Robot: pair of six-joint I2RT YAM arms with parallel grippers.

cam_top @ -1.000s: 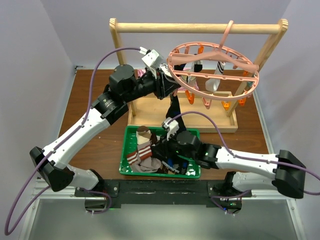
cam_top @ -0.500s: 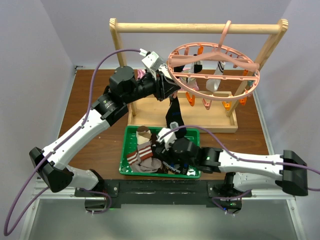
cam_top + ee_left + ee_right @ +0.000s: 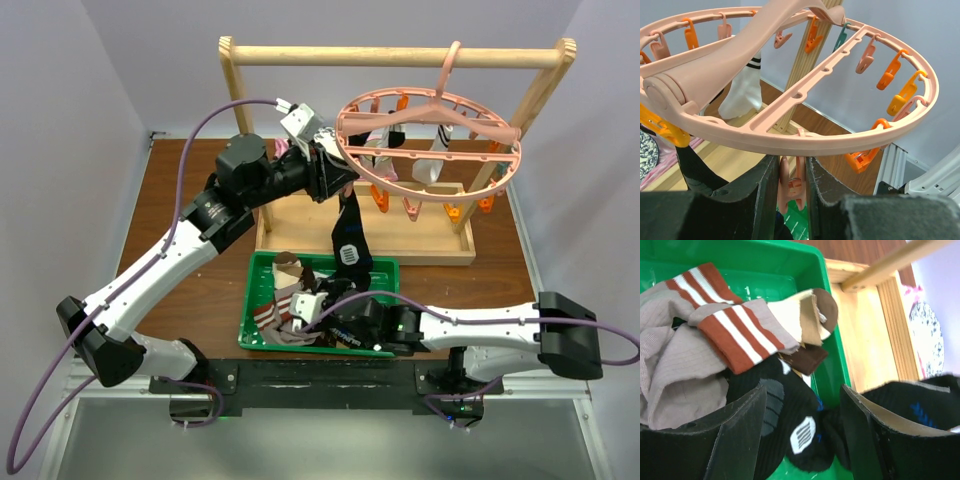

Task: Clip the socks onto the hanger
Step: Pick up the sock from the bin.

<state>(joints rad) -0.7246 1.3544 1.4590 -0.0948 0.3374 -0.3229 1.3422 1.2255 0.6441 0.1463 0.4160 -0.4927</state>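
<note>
The pink round hanger (image 3: 505,168) hangs by its hook from the wooden rack. My left gripper (image 3: 333,170) is at its near-left rim, shut on a pink clip (image 3: 791,186) that sits squeezed between the fingers under the ring (image 3: 805,145). A long black sock (image 3: 349,235) dangles freely just below that spot. My right gripper (image 3: 305,318) is just above the green tray (image 3: 252,300), open, jaws straddling a black sock (image 3: 800,412) without touching it. Brown-and-white striped socks (image 3: 735,335) lie beside it. A white sock (image 3: 742,90) hangs on the hanger's far side.
The light wooden rack (image 3: 390,57) stands at the back, and its flat base (image 3: 300,215) borders the tray's far wall. Orange and pink clips (image 3: 900,97) line the ring. The tray's green wall (image 3: 832,365) is close on the right jaw's side.
My right gripper opened, let go of the hanging black sock's lower end and turned above the tray. The left gripper stayed on the clip.
</note>
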